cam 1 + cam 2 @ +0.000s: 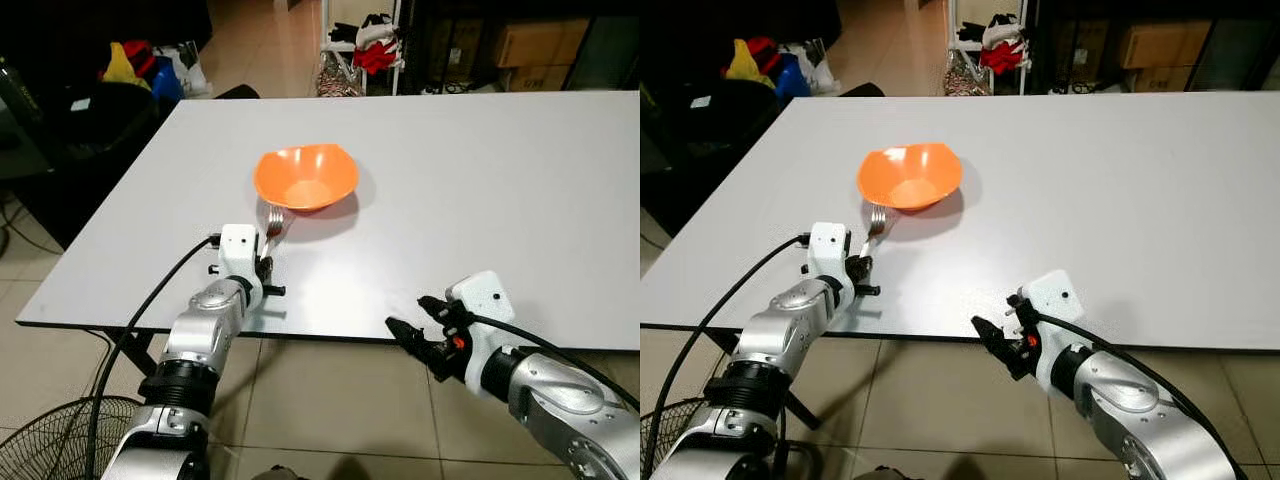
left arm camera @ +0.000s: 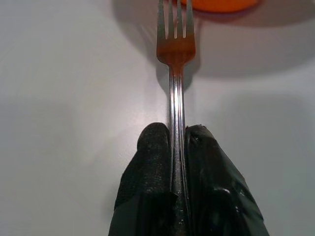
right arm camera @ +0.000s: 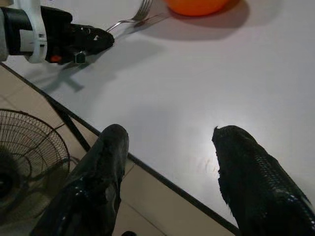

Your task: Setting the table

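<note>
Fork handle sits pinched between the closed fingers of the left end effector, tines reaching toward the orange bowl on the white table. Right end effector hovers spread open at the table's near edge.

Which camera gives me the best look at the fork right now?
The left wrist view: the fork runs up the frame, handle pinched in the left gripper, tines just short of the orange bowl. Both eye views show it small beside the bowl; the right wrist view catches its tines and part of the handle near the frame's edge.
</note>
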`<state>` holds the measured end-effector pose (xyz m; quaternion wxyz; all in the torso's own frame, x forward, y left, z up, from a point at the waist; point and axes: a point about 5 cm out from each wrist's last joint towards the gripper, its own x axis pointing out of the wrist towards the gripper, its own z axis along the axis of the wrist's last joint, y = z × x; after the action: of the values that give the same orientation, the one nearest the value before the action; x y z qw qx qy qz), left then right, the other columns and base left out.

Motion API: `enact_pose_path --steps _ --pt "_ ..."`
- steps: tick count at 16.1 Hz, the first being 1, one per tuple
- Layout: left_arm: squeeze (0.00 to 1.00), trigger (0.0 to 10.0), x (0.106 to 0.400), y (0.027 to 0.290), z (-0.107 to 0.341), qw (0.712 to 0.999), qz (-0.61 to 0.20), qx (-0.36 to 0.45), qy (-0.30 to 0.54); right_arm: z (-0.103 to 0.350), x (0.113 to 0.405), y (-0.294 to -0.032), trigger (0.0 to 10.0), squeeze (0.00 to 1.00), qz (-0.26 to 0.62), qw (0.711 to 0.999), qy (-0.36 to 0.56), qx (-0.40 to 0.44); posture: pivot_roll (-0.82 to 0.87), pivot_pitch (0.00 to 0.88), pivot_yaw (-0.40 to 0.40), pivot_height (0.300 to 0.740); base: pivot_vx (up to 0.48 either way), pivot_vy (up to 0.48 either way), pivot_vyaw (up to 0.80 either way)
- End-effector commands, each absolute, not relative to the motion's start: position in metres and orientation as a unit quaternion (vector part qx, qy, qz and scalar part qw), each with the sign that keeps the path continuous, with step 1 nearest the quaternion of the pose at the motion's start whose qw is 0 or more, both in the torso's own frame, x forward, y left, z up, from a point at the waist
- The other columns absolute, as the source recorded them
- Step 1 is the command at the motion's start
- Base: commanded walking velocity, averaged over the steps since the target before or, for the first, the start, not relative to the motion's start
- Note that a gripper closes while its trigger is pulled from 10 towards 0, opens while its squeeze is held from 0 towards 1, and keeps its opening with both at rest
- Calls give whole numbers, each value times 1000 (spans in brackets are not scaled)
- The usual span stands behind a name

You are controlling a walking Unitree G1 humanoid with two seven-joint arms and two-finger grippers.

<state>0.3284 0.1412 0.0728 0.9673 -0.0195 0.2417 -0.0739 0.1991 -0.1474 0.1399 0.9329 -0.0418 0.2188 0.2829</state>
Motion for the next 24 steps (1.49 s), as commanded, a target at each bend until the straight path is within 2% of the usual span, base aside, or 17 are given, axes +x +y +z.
enact_pose_path --steps 1,6,11,14,18,20,24 --pt "0 10000 327 149 66 964 -63 -11 259 143 198 -147 10000 0 288 933 210 -38 -41 0 99 740 0 0 0" --pt "0 10000 339 143 71 964 -78 1 255 143 194 -148 10000 0 284 934 214 -35 -62 0 127 740 0 0 0" --pt "0 10000 338 142 65 958 -81 6 276 144 191 -148 10000 0 290 932 214 -39 -67 0 133 740 0 0 0" --pt "192 10000 335 141 63 952 -82 -5 296 148 192 -145 10000 0 318 926 200 -41 -55 0 126 740 0 0 0" --pt "180 10000 334 141 62 950 -78 -13 302 151 196 -145 10000 0 328 924 190 -57 -53 0 123 740 0 0 0" --pt "294 10000 334 140 62 949 -76 -18 305 151 199 -146 10000 0 330 923 188 -59 -49 0 120 740 0 0 0" --pt "757 10000 335 142 64 950 -72 -20 303 151 201 -145 10000 0 336 922 185 -60 -37 0 115 740 0 0 0"
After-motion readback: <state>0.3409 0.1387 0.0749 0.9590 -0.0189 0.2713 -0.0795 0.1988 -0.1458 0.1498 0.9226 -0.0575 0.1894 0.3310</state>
